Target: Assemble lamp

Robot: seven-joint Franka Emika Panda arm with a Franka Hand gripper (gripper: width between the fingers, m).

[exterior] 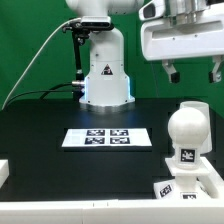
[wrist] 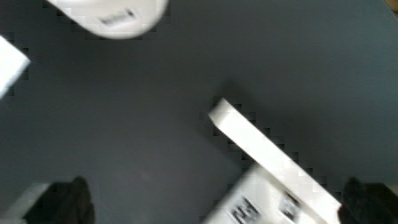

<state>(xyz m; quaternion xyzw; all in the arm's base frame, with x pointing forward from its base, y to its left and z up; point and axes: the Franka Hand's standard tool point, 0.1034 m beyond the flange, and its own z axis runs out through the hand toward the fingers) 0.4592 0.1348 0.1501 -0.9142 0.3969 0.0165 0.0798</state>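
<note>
The white round-headed bulb (exterior: 187, 133) stands upright with a tag on its stem, on the flat square base (exterior: 192, 187) at the front of the exterior view's right. My gripper (exterior: 191, 73) hangs high above them, open and empty. In the blurred wrist view my gripper (wrist: 214, 205) shows two dark fingertips (wrist: 63, 202) wide apart with nothing between them. A white tagged part (wrist: 116, 15) lies on the black table; I cannot tell which part it is. The shade is not clearly in view.
The marker board (exterior: 107, 138) lies flat mid-table and shows as a white slanted sheet in the wrist view (wrist: 267, 150). The robot's white base (exterior: 105, 75) stands at the back. A white object (exterior: 3, 172) sits at the exterior view's left edge.
</note>
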